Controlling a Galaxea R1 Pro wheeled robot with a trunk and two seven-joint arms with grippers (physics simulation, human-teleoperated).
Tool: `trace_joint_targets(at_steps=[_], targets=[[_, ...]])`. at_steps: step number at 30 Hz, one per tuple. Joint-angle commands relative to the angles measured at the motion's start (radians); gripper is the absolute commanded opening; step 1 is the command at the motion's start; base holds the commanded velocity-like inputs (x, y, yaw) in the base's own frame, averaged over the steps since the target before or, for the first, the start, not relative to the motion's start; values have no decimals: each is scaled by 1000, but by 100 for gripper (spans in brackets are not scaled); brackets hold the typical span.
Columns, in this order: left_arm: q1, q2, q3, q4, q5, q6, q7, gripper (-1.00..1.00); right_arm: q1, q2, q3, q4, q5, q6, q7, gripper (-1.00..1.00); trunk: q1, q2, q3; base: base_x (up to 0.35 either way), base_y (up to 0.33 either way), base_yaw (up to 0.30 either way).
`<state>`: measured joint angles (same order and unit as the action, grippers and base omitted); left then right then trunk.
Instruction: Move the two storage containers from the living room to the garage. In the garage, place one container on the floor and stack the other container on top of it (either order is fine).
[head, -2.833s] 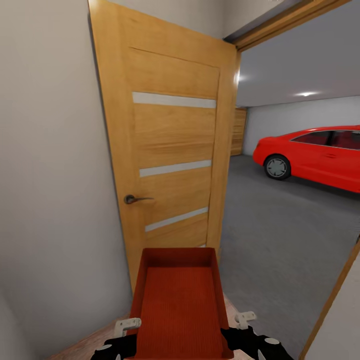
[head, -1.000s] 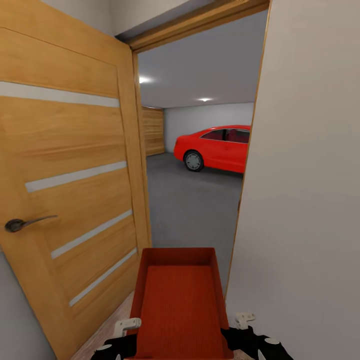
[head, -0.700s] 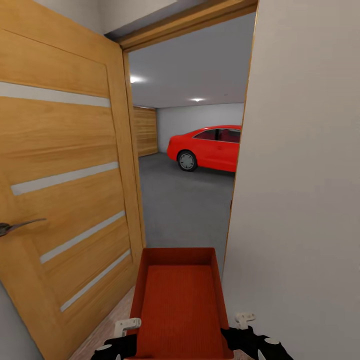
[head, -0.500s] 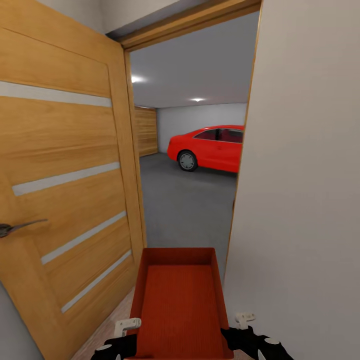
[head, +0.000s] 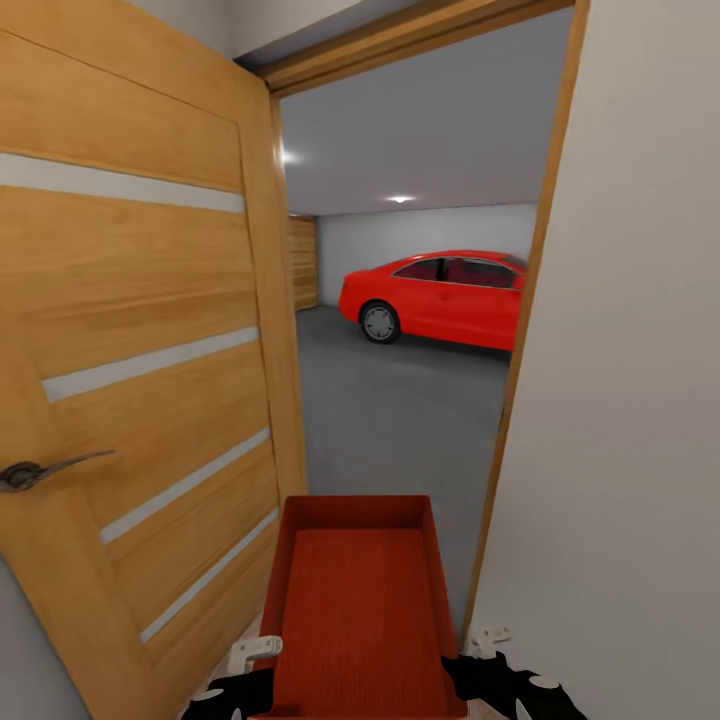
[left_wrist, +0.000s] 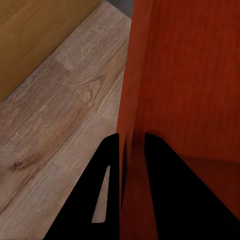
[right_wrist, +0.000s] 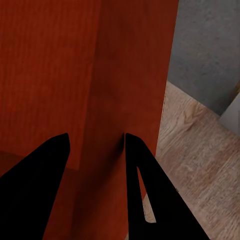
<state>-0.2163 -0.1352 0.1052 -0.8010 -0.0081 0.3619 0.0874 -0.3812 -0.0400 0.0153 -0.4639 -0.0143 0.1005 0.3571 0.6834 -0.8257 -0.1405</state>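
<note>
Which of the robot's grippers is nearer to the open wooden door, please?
Left. The left gripper clamps the storage container's wall on the wooden door's side; the right gripper clamps the opposite wall, beside the white wall.

We see an orange-red, ribbed box (head: 358, 610), a honey-wood door (head: 140, 380) with pale stripes, a bright red car (head: 440, 295), dark grey speckled concrete (head: 400, 420), and light wood planks (left_wrist: 55, 115).
</note>
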Motion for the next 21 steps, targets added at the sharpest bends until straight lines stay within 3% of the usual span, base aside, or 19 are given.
trace_joint_targets(at_steps=[1, 7, 21], targets=[[0, -1, -1, -3, -18, -34, 8, -100, -1, 6, -6, 1, -7, 7, 26, -100, 0, -1, -2, 143, 230, 0], [0, 0, -1, -3, -18, -34, 8, -100, -1, 6, -8, 1, -8, 7, 26, -100, 0, -1, -2, 141, 172, 0], [0, -1, -1, -3, -18, -34, 8, -100, -1, 6, -8, 1, -7, 7, 28, -100, 0, -1, -2, 27, 39, 0]])
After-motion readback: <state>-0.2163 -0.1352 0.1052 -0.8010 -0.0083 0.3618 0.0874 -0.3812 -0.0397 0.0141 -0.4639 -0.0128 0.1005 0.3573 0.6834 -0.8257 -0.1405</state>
